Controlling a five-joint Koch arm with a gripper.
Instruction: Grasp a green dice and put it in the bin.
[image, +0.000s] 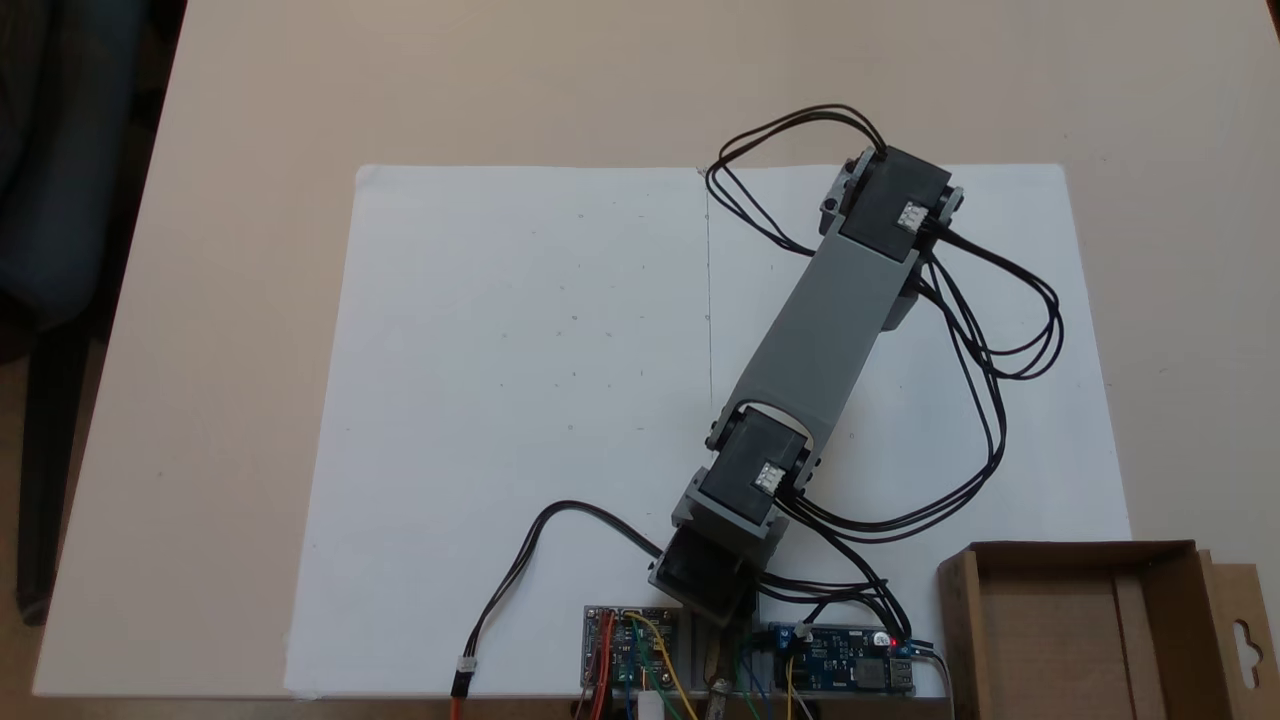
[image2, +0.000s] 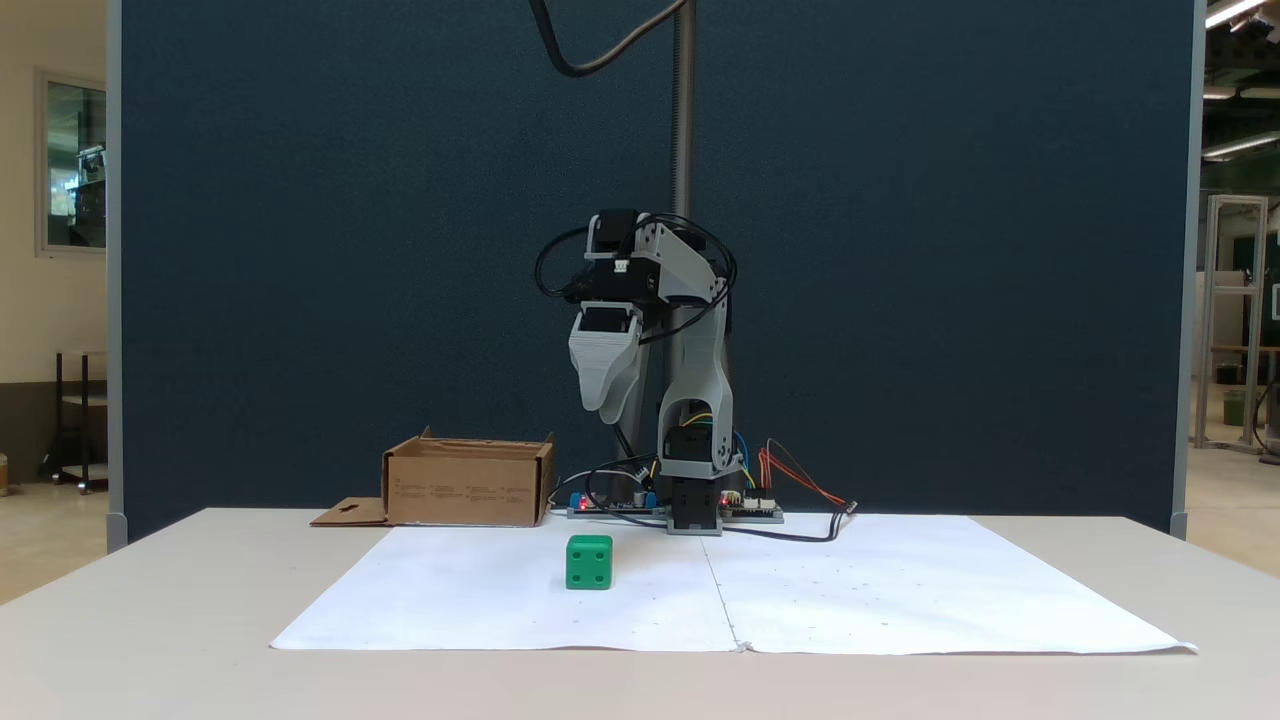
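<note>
The green dice (image2: 589, 562) sits on the white paper (image2: 480, 600), just left of the paper's centre seam in a fixed view. My gripper (image2: 611, 413) hangs well above it, pointing down, slightly right of the dice; its jaws are open with nothing between them. The bin (image2: 467, 485), a brown cardboard box, stands at the back left in that view, and at the lower right corner as the bin (image: 1080, 549) in the view from above. From above, my grey arm (image: 830, 330) stretches over the paper and covers the dice.
Circuit boards (image: 630, 645) and loose black cables (image: 1000, 400) lie around the arm's base. The bin's flap (image2: 345, 514) with a hang-hole lies flat on the table. A dark blue partition (image2: 300, 250) stands behind the table.
</note>
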